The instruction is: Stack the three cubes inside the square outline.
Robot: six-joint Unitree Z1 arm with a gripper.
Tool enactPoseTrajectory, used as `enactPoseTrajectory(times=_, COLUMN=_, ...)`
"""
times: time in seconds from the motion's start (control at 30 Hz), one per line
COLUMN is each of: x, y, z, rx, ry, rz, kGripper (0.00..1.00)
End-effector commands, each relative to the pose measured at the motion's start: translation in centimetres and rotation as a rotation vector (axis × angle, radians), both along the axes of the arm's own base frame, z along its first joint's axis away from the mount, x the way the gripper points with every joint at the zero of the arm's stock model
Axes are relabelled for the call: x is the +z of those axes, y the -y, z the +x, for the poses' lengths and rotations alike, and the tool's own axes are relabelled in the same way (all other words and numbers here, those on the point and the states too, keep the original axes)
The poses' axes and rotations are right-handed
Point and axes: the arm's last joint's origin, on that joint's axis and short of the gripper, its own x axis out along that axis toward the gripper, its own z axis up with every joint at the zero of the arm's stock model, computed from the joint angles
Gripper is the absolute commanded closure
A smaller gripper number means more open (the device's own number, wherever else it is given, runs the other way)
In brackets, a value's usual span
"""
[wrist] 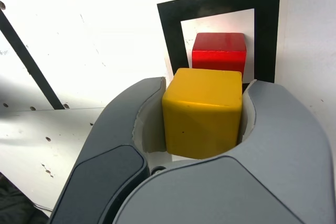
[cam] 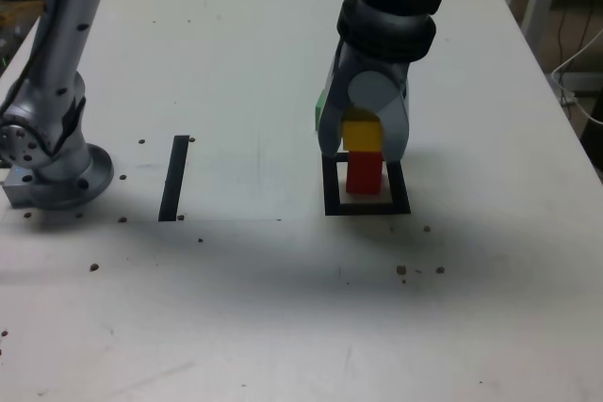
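Observation:
My gripper (cam: 363, 141) is shut on the yellow cube (cam: 362, 133), one finger against each side. The yellow cube sits directly over the red cube (cam: 363, 174); I cannot tell whether they touch. The red cube stands inside the square outline (cam: 367, 207), on its white centre. The wrist view shows the yellow cube (wrist: 202, 111) held in my gripper (wrist: 207, 85), with the red cube (wrist: 219, 51) just past it in the square outline (wrist: 220, 1). A sliver of the green cube (cam: 320, 106) shows behind the gripper, on the exterior view's left of it; the rest is hidden.
A single straight black strip (cam: 174, 178) lies on the white table (cam: 236, 308), to the exterior view's left of the outline, and shows in the wrist view as the black strip (wrist: 29, 61). The arm's base (cam: 57, 171) stands at the far left. Small dark specks dot the table.

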Motion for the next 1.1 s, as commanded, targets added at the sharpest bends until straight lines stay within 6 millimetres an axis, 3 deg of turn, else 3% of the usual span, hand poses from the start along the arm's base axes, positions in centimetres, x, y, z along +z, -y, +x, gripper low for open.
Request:
enactPoseTrajectory(times=0.0, x=-0.3, y=0.1, z=0.3, rx=-0.006, ry=-0.002, rz=-0.006, kGripper=0.72)
enactPoseTrajectory(times=1.07, x=-2.6, y=0.2, z=1.7, rx=-0.031, ry=-0.047, rz=-0.017, kGripper=0.70)
